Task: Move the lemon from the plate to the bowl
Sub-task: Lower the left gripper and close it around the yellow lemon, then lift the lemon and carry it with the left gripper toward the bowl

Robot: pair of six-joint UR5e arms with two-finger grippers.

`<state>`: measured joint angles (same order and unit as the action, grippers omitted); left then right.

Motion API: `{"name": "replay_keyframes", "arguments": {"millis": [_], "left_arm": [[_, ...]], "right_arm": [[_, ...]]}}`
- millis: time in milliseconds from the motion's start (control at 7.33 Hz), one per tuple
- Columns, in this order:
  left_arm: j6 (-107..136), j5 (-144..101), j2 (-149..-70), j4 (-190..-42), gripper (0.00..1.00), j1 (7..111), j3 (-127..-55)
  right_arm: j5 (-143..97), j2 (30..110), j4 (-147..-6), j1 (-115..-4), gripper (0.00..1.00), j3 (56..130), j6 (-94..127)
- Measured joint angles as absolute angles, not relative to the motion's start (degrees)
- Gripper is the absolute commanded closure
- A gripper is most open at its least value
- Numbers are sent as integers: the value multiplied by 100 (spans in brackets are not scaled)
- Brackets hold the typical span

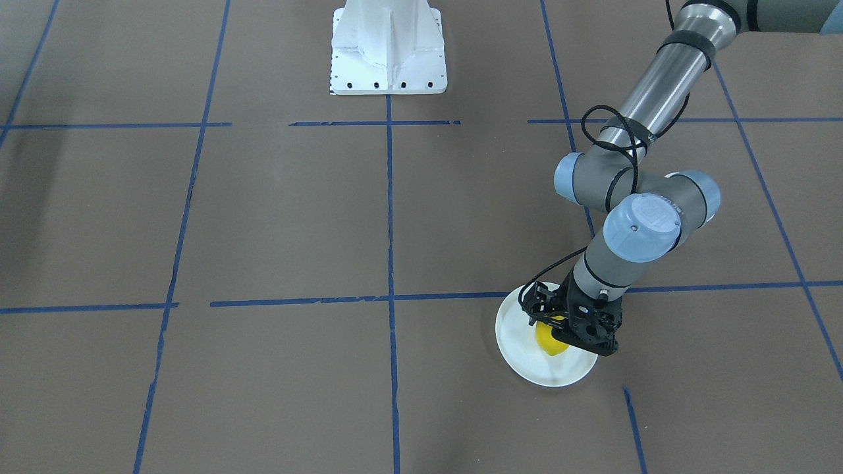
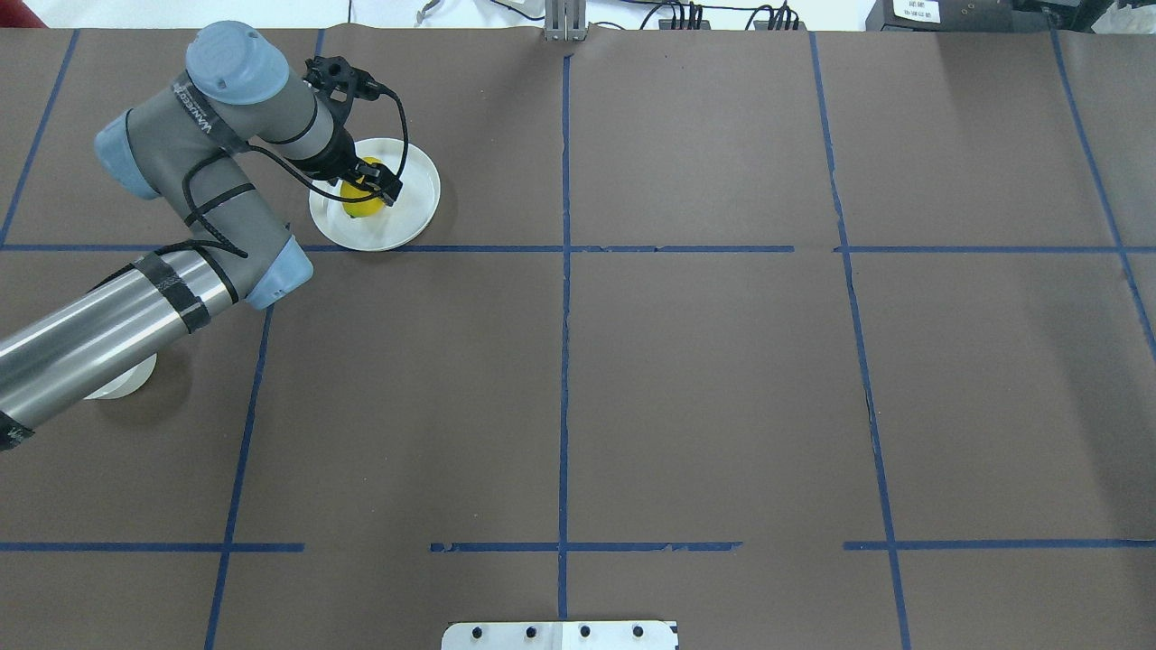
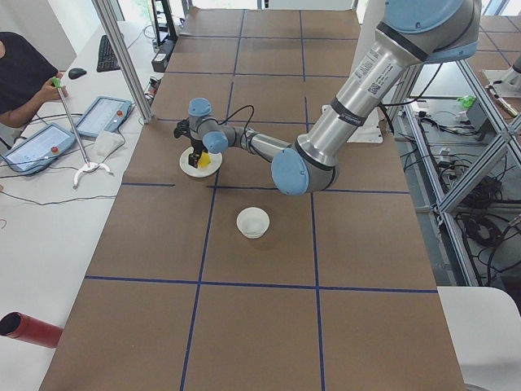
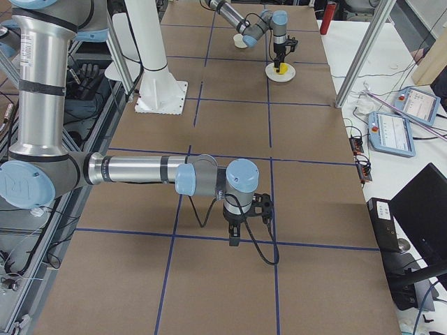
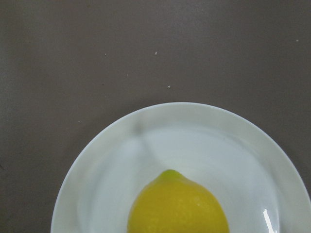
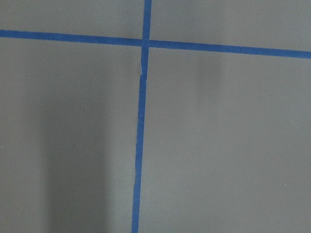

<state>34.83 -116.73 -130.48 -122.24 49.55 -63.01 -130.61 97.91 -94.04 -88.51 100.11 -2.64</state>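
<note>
Left claw (image 2: pixel 377 185) low over the lemon (image 5: pixel 177 206) on the plate (image 5: pixel 97 160).
Lemon lies on the plate on the counter (image 2: pixel 722 379); bowl (image 3: pixel 252 221) stands well apart. Whether the left claw grasps the lemon, I cannot tell. Right claw (image 4: pixel 236 241) hangs above the counter, state unclear.

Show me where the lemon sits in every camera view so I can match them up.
Exterior front-facing: lemon, lower right of centre.
Overhead exterior: lemon, upper left.
Exterior left: lemon, upper left of centre.
Exterior right: lemon, top, right of centre, tiny.
Left wrist-mounted: lemon, bottom edge, cut off.
Right wrist-mounted: not in it.
Shared landmark: the white plate it lies on.
</note>
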Motion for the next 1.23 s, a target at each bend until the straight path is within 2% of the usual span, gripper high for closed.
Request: {"name": "replay_keyframes", "arguments": {"millis": [136,409,682,955,1227], "left_arm": [[3470,-11674,-13050,-12267,100,4951,-6267],[3562,-11698,-13064,-12302,100,4970,-6332],[3915,-11896,-12642,-12273,100,5142,-7147],[4006,-12184,-11217,-12245,100,5339,-8620],[3949,-12221,-9430,-12315,100,5397,-9804]], "right_arm": [[-13061,9791,-9404,-8851,0,10010,-264],[-13061,9791,-9404,-8851,0,10011,-264],[-13061,9791,-9404,-8850,0,10011,-264],[-13061,9791,-9404,-8851,0,10011,-264],[-13061,9791,-9404,-8851,0,10011,-264]]}}
